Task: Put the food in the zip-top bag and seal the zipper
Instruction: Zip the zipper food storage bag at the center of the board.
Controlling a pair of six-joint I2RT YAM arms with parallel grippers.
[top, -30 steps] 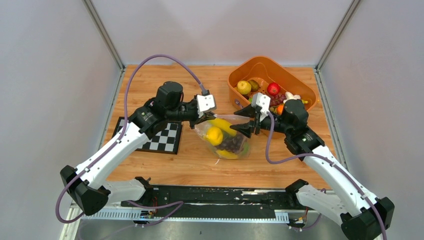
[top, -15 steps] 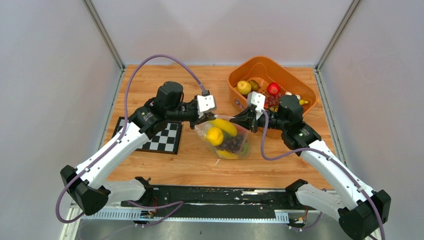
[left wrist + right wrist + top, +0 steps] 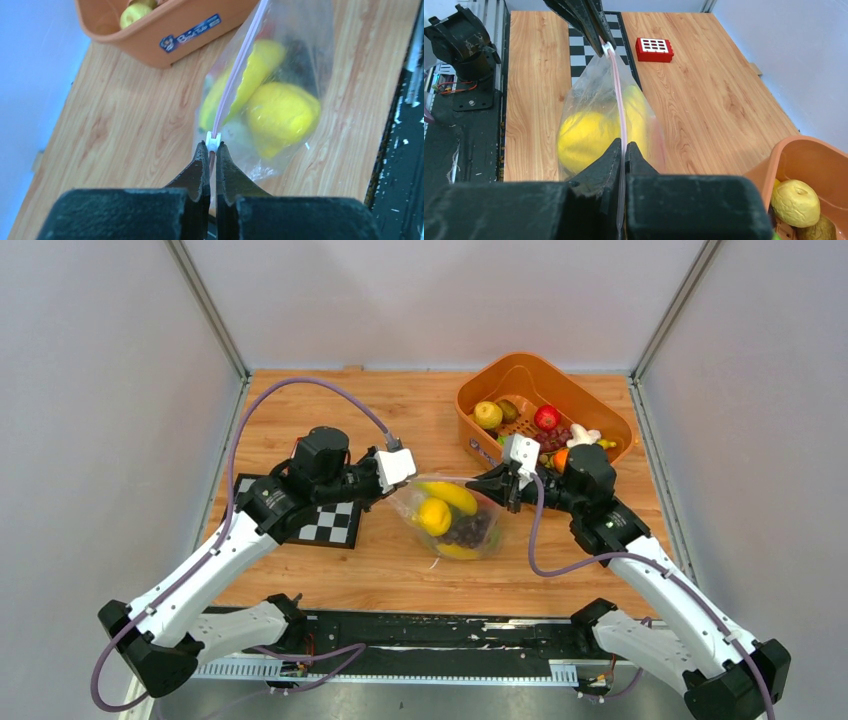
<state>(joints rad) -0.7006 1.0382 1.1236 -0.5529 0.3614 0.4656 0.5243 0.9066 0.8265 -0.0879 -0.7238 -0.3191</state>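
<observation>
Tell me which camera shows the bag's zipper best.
Right wrist: the zipper shows whole, stretched from the right gripper to the left gripper. Left wrist shows it cut off at the top edge. From overhead it is only a faint line.

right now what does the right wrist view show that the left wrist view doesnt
Only right wrist: the red block with white buttons, the checkerboard and the right gripper shut on the zipper. Only left wrist: the blue sticker on the orange basket. Both: the zip-top bag holding a lemon, the basket, the left gripper pinching the zipper's other end.
</observation>
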